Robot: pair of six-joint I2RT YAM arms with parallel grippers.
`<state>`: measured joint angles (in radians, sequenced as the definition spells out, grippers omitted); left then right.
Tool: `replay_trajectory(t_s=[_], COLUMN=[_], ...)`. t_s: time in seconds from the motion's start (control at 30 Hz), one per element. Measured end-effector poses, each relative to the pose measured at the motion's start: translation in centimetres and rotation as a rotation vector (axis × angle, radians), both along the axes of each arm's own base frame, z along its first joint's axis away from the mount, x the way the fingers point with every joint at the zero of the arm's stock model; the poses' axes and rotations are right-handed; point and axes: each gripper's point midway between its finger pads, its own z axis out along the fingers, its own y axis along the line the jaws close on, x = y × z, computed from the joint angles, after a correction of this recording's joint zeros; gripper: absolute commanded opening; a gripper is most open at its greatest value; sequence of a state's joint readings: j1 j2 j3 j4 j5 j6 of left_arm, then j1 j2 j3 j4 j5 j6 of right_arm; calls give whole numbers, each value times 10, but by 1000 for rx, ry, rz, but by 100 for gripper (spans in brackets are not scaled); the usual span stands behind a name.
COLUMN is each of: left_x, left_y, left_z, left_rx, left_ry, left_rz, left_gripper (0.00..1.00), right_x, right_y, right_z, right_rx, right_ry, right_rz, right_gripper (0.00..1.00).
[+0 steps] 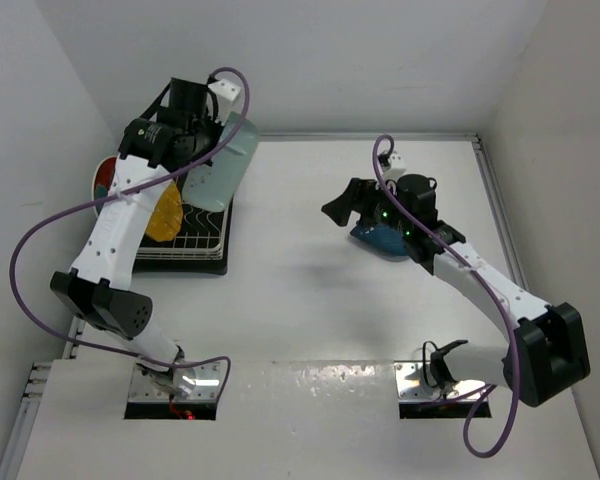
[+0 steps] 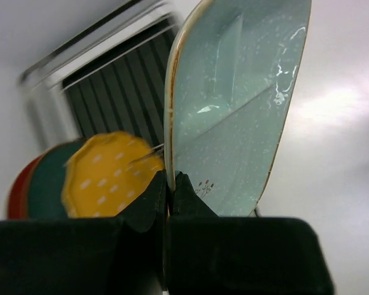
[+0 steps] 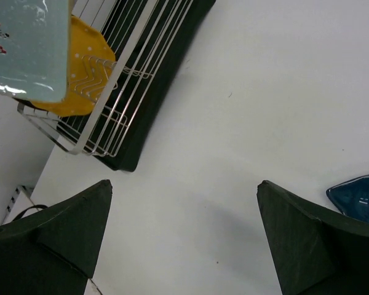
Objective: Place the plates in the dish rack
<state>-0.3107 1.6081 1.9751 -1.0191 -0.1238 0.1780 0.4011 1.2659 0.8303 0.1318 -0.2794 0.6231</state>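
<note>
My left gripper [image 2: 170,184] is shut on the rim of the pale blue rectangular plate [image 2: 234,104], holding it on edge above the dish rack [image 1: 198,248]. In the rack stand the yellow dotted plate [image 2: 107,175], the dark teal plate [image 2: 49,184] and a red plate [image 2: 15,193], side by side. Over the bare table my right gripper [image 3: 183,184] is open and holds nothing. The dark blue leaf-shaped plate [image 3: 360,196] lies flat on the table just to its right, partly under the right arm in the top view [image 1: 378,240].
The rack [image 3: 154,74] stands at the table's far left, close to the left wall. White walls close in the back and both sides. A raised rail [image 1: 500,200] runs along the table's right edge.
</note>
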Motion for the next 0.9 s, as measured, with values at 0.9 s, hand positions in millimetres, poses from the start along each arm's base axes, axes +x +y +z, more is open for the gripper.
replay_trajectory(t_s=[0.9], left_x=[-27], left_y=[144], left_z=[-83], left_rx=[355], left_ry=[14], left_rz=[714], left_gripper=[0], right_x=[-15], right_y=[-15], right_z=[-20], right_rx=[-49], right_ry=[7], right_rz=[-95], right_gripper=[100])
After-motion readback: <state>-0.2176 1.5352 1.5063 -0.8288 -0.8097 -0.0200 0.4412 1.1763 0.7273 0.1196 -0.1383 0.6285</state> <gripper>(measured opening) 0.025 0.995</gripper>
